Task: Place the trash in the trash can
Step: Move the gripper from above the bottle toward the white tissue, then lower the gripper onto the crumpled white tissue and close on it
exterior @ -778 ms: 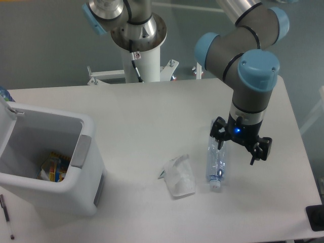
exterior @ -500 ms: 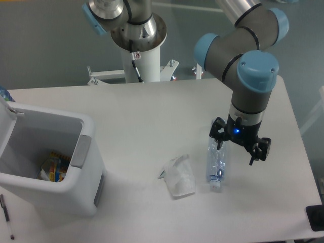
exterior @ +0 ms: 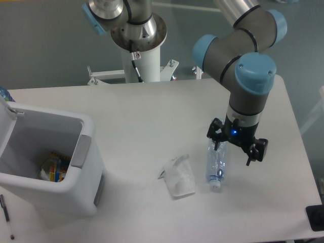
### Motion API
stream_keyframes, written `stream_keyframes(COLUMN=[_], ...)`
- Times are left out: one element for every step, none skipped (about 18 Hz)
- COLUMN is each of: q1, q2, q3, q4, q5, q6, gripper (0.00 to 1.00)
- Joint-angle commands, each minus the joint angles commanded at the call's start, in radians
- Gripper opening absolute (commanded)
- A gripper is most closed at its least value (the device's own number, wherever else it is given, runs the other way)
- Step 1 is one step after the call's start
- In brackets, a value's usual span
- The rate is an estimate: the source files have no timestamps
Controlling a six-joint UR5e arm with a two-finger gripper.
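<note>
The trash can point(exterior: 76, 195) stood open at the table's point(exterior: 152, 111) left, with colourful wrappers point(exterior: 53, 169) inside. The crumpled wrapper point(exterior: 179, 177) and the bottle point(exterior: 215, 164) lay on the table, side by side. The gripper point(exterior: 236, 148) hung over the bottle's upper end, fingers spread apart, holding nothing.
</note>
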Motion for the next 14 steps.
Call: stream_keyframes(q1=[-0.006,-0.018,-0.029,-0.038,-0.047,-0.052,-0.060,-0.064,-0.071,-0.080,-0.086,-0.089,-0.104,-0.113], q2=[0.002,0.003,0.008,0.009,0.011,0.011,0.009,0.005,0.003,0.002,0.002,0.002,0.002,-0.002], q3=[-0.011,-0.028,-0.047,-0.066,-0.089,-0.112,-0.130,-0.143,-0.163,-0.184,-0.190,-0.196,-0.200,-0.201], q4=[0.012,0.037,0.064,0.093,0.118,0.144,0.167,0.173,0.175,0.179,0.178,0.178,0.178,0.179], q5=[0.000,0.000,-0.002,-0.002,-0.003,-0.002,-0.002,-0.002,-0.002,-0.002,-0.002,-0.002,-0.002,-0.002], q6=[-0.017,-0.034,-0.058,-0.090,-0.123,-0.138,-0.141,-0.143,-0.146,-0.149,-0.155,-0.164,-0.167,-0.175], gripper=[1.00,1.00,1.00,1.00,1.00,1.00,1.00,1.00,1.00,1.00,1.00,1.00,1.00,1.00])
